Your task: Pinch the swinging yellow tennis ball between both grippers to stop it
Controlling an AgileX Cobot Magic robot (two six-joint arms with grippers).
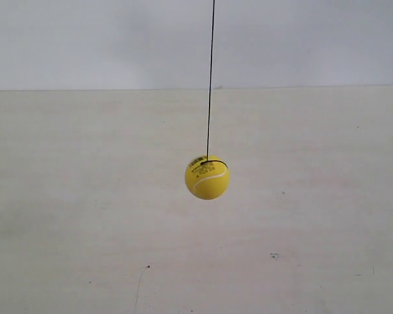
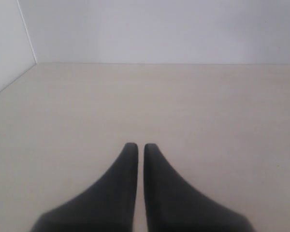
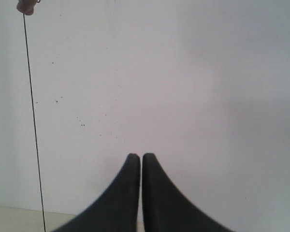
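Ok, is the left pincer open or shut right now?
Shut. In the left wrist view the left pincer has its black jaws side by side, only a thin slit between them, holding nothing.

A pale beige wood-grain desk, flecked with small dark specks and a thin dark scratch, meets a plain white back wall and a white side panel, while a small blurred pinkish fitting sits high up.

The yellow tennis ball hangs midair; left hand and right hand have jaws almost touching.
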